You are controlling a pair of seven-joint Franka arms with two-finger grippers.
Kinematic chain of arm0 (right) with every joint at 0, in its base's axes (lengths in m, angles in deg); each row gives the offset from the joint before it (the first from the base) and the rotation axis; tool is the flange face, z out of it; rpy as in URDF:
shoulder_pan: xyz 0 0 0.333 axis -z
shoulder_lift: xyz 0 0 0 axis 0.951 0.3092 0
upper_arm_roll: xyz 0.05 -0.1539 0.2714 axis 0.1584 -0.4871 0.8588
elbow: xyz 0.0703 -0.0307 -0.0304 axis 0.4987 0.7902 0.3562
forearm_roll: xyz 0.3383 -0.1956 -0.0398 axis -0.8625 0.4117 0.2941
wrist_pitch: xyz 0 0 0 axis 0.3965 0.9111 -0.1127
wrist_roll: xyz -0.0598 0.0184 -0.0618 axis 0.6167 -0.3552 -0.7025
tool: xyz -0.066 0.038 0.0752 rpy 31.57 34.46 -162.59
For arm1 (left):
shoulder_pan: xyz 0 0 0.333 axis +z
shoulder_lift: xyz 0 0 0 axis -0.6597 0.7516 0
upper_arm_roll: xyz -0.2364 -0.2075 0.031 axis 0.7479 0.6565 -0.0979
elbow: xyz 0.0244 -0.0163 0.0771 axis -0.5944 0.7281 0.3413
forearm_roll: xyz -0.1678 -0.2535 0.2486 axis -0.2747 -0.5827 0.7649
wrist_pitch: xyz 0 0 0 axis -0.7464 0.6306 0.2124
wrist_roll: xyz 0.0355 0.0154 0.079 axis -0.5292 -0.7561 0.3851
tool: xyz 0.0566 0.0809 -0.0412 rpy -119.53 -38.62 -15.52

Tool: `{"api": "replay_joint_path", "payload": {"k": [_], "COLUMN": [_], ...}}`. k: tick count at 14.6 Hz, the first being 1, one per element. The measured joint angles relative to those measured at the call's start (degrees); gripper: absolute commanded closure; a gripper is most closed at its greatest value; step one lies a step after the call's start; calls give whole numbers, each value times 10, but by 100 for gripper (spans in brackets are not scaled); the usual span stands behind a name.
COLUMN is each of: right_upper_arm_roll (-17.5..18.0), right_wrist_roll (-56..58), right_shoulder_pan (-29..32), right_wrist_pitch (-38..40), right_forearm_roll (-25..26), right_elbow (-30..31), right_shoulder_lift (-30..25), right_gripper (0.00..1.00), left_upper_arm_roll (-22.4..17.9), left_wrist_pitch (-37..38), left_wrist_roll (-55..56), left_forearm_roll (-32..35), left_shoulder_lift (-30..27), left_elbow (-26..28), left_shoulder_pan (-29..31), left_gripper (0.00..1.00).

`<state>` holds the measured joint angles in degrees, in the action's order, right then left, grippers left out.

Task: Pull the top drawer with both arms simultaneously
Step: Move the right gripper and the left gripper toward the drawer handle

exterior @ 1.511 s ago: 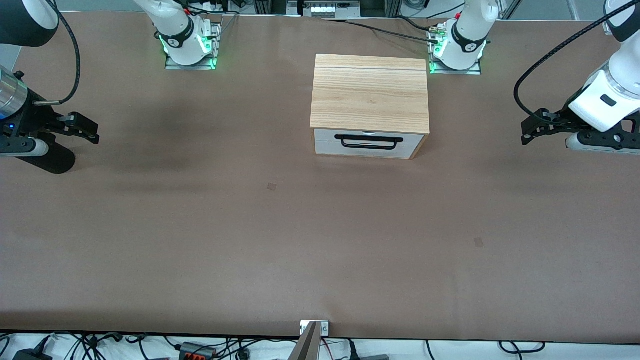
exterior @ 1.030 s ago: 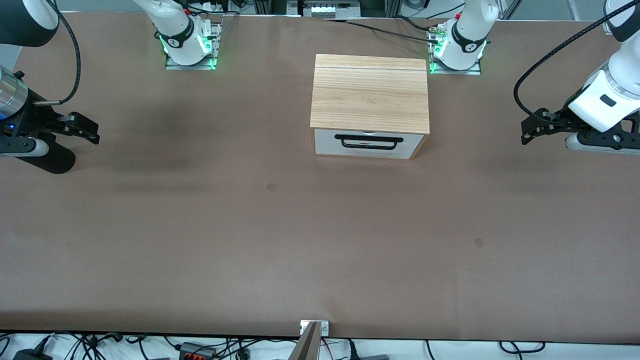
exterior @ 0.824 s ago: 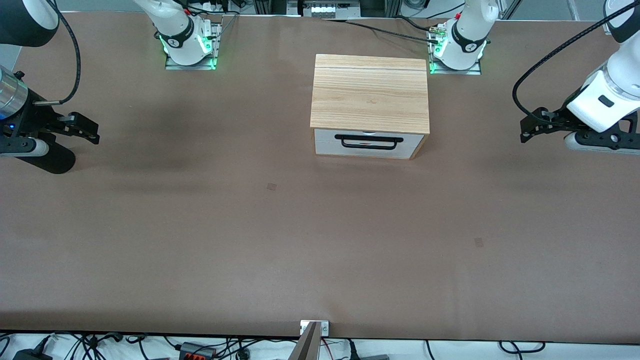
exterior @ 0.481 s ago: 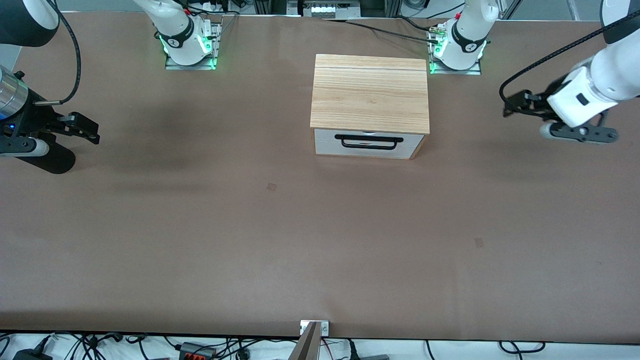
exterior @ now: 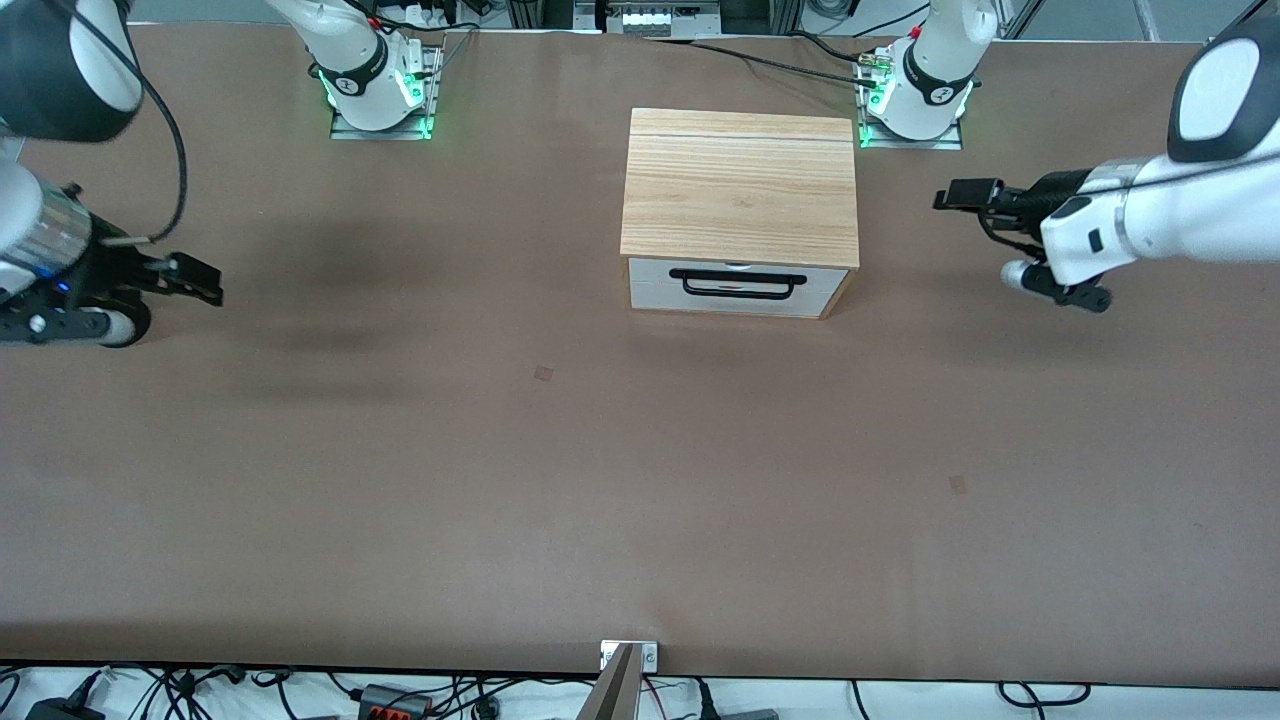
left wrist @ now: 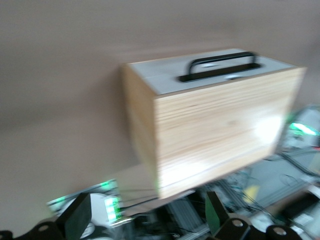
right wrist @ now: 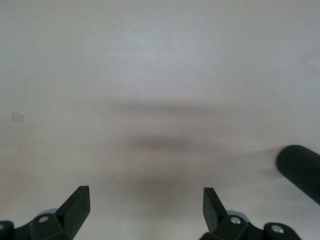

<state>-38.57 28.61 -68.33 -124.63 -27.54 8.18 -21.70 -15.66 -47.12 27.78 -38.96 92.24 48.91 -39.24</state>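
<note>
A wood-grain cabinet (exterior: 740, 185) stands on the table toward the left arm's end. Its top drawer (exterior: 650, 288) shows a white front panel with a black bar handle (exterior: 738, 285) and sits flush, shut. My left gripper (exterior: 947, 197) hangs open over the table beside the cabinet and touches nothing. The left wrist view shows the cabinet (left wrist: 215, 130), its handle (left wrist: 220, 66) and my empty left gripper (left wrist: 146, 217). My right gripper (exterior: 205, 282) is open over the table near the right arm's end. In the right wrist view the right gripper (right wrist: 145, 205) has only bare table under it.
The brown table (exterior: 500, 480) stretches wide in front of the cabinet. The arm bases (exterior: 380, 95) (exterior: 915, 100) stand along the edge farthest from the front camera. A small metal bracket (exterior: 628, 655) and cables lie at the nearest edge. A dark rounded shape (right wrist: 300, 167) shows near the right gripper.
The left arm has swung in from the table's end toward the cabinet, its gripper still open. The right gripper has shifted slightly toward the cabinet. The drawer has not moved.
</note>
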Motion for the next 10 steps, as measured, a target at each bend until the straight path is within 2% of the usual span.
{"api": "replay_joint_path", "payload": {"k": [5, 7, 10], "right_upper_arm_roll": [3, 5, 6], "right_wrist_roll": [1, 2, 2], "right_shoulder_pan": [-2, -13, -44], "right_wrist_pitch": [-11, -17, -32], "right_forearm_roll": [-175, -229, -310], "right_elbow": [-5, -8, -24], "right_shoulder_lift": [80, 109, 161], "right_gripper": [0, 0, 0], "left_upper_arm_roll": [-3, -3, -3], "left_wrist_pitch": [-34, -51, -77], "left_wrist_roll": [-142, -194, -265], "left_forearm_roll": [-190, -263, -322], "left_shoulder_lift": [93, 134, 190], "left_elbow": [5, 10, 15], "left_shoulder_pan": [27, 31, 32], "left_gripper": [0, 0, 0]}}
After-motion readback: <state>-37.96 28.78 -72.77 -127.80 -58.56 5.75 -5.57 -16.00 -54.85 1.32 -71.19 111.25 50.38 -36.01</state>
